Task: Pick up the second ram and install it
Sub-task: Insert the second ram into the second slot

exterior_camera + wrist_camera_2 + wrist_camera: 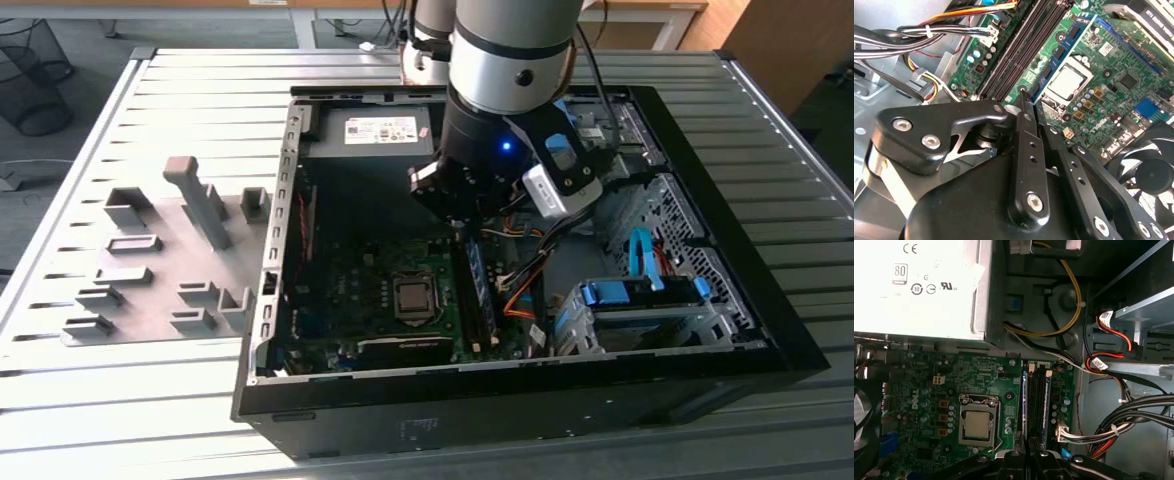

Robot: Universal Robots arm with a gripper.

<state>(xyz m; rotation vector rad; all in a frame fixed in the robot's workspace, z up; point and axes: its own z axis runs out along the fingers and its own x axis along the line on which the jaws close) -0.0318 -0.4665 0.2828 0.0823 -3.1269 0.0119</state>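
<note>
The second ram point(1025, 405) is a thin stick seen edge-on, standing in the memory slot nearest the processor socket point(976, 425). Its chip-covered face point(1059, 52) shows in the second wrist view. In the exterior view it point(470, 285) runs down the motherboard inside the open black computer case point(534, 405). My gripper point(461, 228) hangs straight down over the far end of the slots. Its fingers point(1024, 125) are drawn together, and the gripper point(1022, 92) meets the stick's end. In the first wrist view the gripper point(1027, 452) clamps the stick's thin edge.
A second stick point(486, 305) stands in a neighbouring slot. Bundled cables point(1114, 425) lie beside the slots, with a blue drive cage point(641, 295) beyond. The power supply point(380, 130) fills the case's far end. A grey holder plate with blocks point(147, 270) sits outside, at the exterior view's left.
</note>
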